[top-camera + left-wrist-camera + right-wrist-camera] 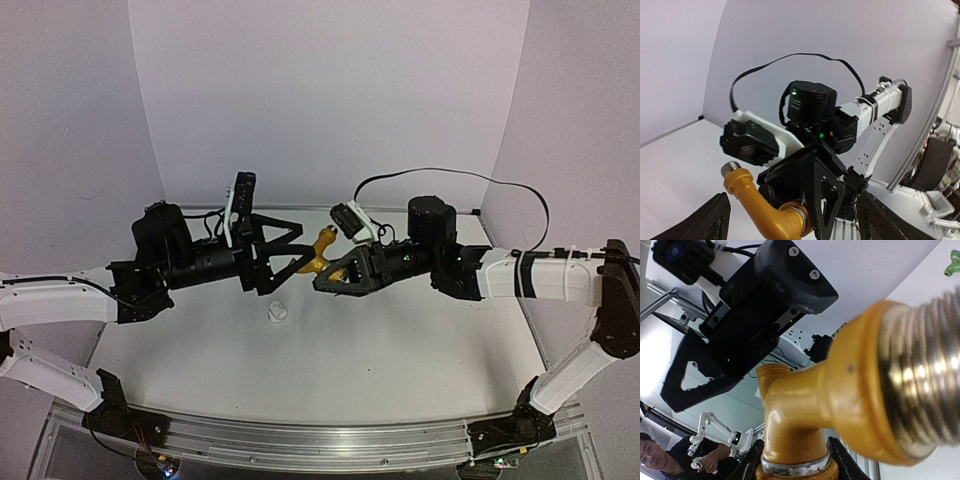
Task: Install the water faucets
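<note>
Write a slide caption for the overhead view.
The right arm's fingers grip a yellow-gold faucet in mid-air, the left arm's fingers open around it, a small white fitting on the table below.

Yellow-gold faucet [760, 210] with silver threads, green fitting [954, 262], white pipe fitting [277, 313], white table [400, 350]

faucet [320, 250] right of left tool [296, 250], fitting [277, 312] on table [400, 345]

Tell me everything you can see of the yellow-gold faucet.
The yellow-gold faucet is a bent, glossy, plastic-looking pipe with a silvery threaded end and a metal ring near its base. It is held in the air above the table, clamped at its base by the right gripper. The open left gripper faces it, apparently not touching.
</note>
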### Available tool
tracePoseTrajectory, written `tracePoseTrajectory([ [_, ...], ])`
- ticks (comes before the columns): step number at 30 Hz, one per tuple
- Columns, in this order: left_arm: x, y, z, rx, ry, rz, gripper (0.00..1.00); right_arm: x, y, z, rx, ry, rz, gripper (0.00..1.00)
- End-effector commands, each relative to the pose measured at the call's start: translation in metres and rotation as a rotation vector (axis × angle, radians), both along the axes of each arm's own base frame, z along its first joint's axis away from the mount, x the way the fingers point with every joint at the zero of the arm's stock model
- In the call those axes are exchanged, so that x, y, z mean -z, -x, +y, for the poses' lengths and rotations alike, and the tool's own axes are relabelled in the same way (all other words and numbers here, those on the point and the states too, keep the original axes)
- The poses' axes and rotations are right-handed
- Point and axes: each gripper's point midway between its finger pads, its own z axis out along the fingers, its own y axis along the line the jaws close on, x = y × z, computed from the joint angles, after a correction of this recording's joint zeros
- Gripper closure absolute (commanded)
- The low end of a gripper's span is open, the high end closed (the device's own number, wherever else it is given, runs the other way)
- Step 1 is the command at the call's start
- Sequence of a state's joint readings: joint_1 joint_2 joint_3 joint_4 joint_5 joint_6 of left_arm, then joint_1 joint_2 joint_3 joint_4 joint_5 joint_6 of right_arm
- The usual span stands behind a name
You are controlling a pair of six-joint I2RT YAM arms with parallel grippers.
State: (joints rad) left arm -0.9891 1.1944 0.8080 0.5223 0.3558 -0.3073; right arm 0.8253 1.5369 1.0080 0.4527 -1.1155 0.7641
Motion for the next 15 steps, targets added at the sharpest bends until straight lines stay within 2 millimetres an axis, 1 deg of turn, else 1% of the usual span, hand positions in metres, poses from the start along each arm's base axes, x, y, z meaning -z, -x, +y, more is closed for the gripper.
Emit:
tracePoseTrajectory([
  [1, -0.004, -0.024, -0.001, -0.080, 0.059, 0.315, 0.10, -0.025, -0.008, -0.005, 0.087, -0.028, -0.177, 1.00],
  [3, 0.005, -0.029, -0.003, -0.095, 0.056, 0.402, 0.11, -0.020, -0.016, -0.006, 0.134, -0.001, -0.224, 1.00],
  [6, 0.018, -0.035, 0.000, -0.118, 0.068, 0.516, 0.12, -0.014, -0.021, -0.009, 0.174, 0.026, -0.269, 1.00],
  [10, 0.027, -0.033, -0.002, -0.068, 0.049, 0.580, 0.16, -0.008, -0.028, -0.011, 0.218, 0.047, -0.306, 1.00],
  [15, 0.032, -0.029, -0.011, -0.014, 0.026, 0.611, 0.34, -0.009, -0.027, -0.012, 0.216, 0.044, -0.314, 1.00],
])
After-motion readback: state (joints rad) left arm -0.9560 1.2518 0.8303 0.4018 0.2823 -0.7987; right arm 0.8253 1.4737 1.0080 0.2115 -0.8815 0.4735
